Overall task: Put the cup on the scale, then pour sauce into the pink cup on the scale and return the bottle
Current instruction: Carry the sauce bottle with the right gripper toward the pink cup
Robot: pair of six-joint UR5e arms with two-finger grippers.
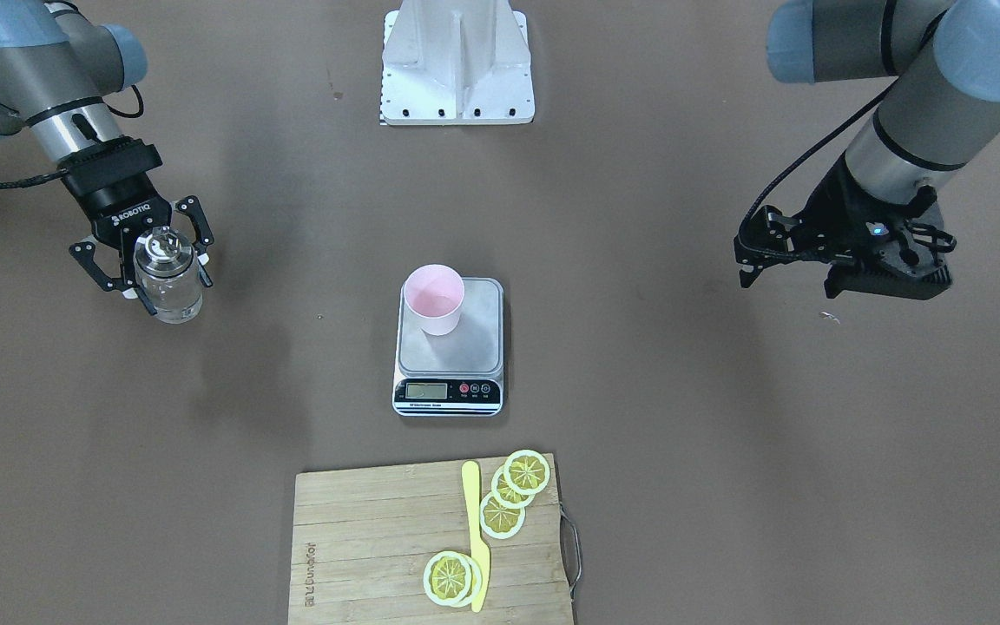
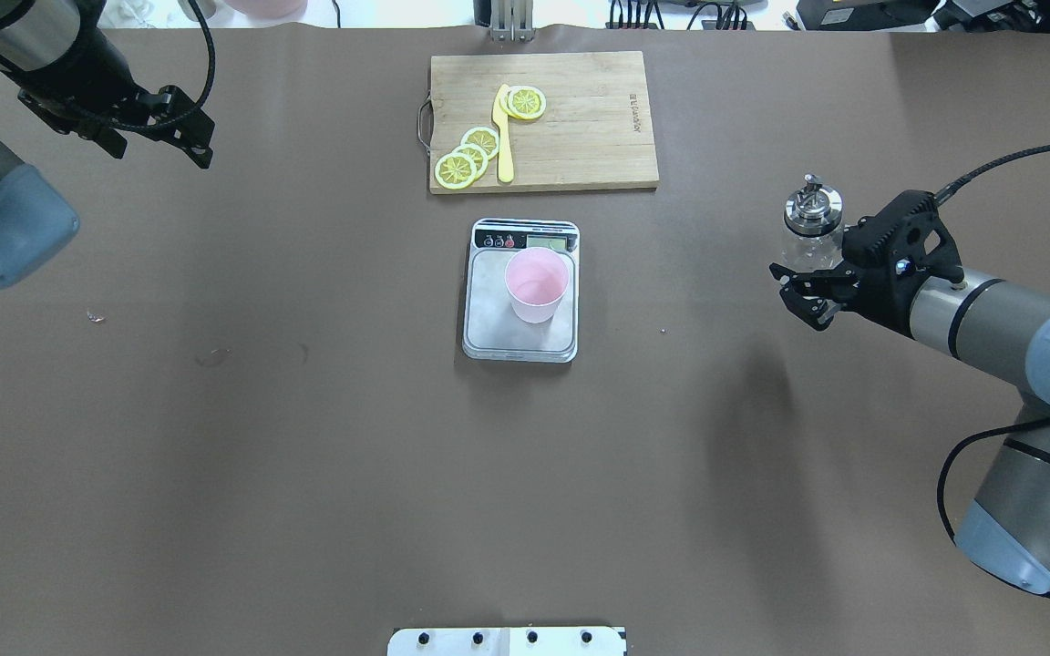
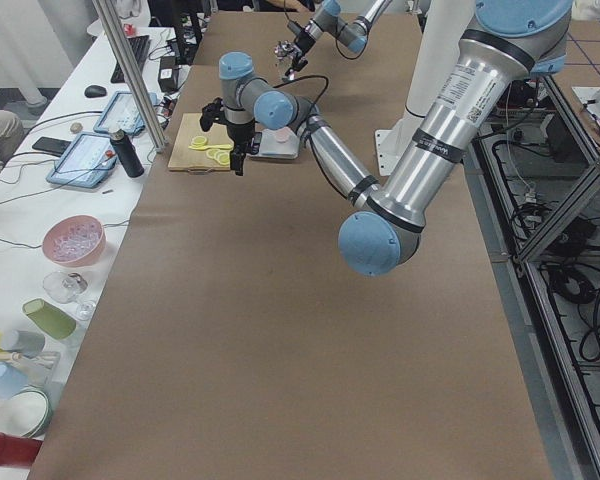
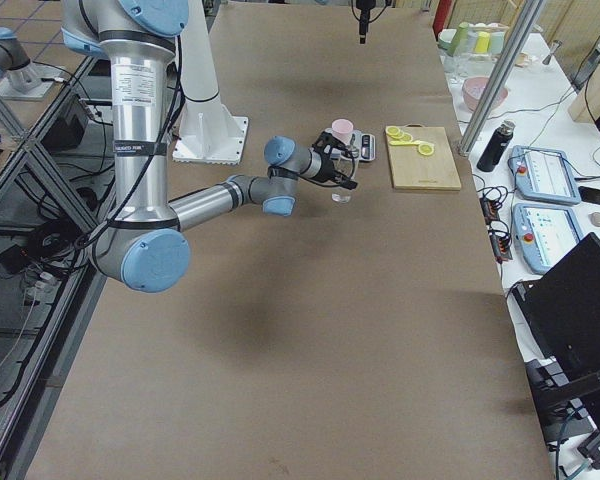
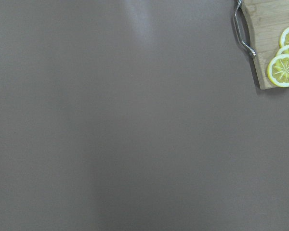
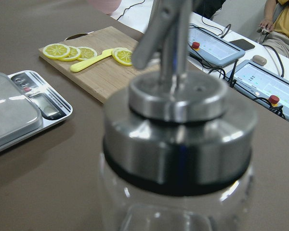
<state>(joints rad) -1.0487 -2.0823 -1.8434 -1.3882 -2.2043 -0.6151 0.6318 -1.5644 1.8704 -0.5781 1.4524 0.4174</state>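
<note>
I see the cup (image 1: pixel 435 299) upright on the scale (image 1: pixel 476 345), off-centre on the platform. The bottle (image 1: pixel 168 282) is upright, well off to the robot's right, and is held up above the table (image 1: pixel 639 391). Right gripper (image 2: pixel 798 296) has it, jaws closed on it. Left gripper (image 1: pixel 743 265) hangs above the table at the other end, jaws apart
</note>
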